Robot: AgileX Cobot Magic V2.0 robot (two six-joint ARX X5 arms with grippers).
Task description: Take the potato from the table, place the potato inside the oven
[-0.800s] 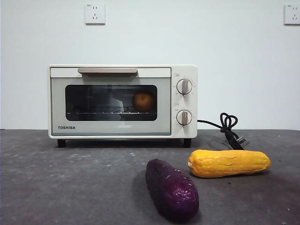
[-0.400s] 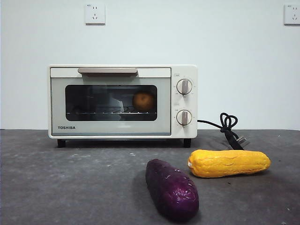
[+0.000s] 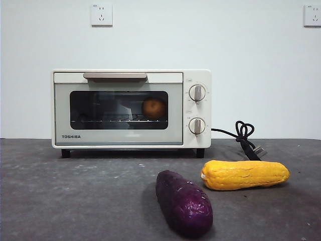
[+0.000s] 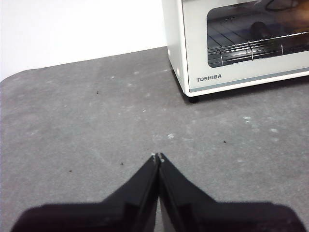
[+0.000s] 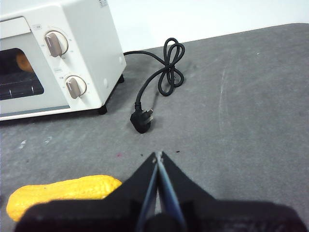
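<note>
The left gripper (image 4: 158, 157) has its jaws pressed together on nothing, hanging above bare table (image 4: 87, 125) just off the oven's (image 3: 131, 108) front corner on the side away from the knobs. The right gripper (image 5: 157, 155) is likewise pinched closed and empty, above the table near the black plug (image 5: 141, 121) at the end of the looped black cord (image 5: 169, 67), with the bumpy yellow vegetable (image 5: 63, 192) lying just beside it. On the oven door, under the dark glass window (image 3: 119, 110), the word TOSHIBA (image 3: 71, 136) reads in dark capitals; the small markings around the two round knobs (image 3: 197, 93) are too fine to read. The door is closed under its bar handle (image 3: 115, 76), and the potato (image 3: 153, 108) sits inside on the wire rack, toward the knob side, seen through the glass. In front of the oven lie the purple sweet potato (image 3: 183, 202) and the yellow vegetable, close but apart. Two wall sockets (image 3: 101, 15) hang above.
</note>
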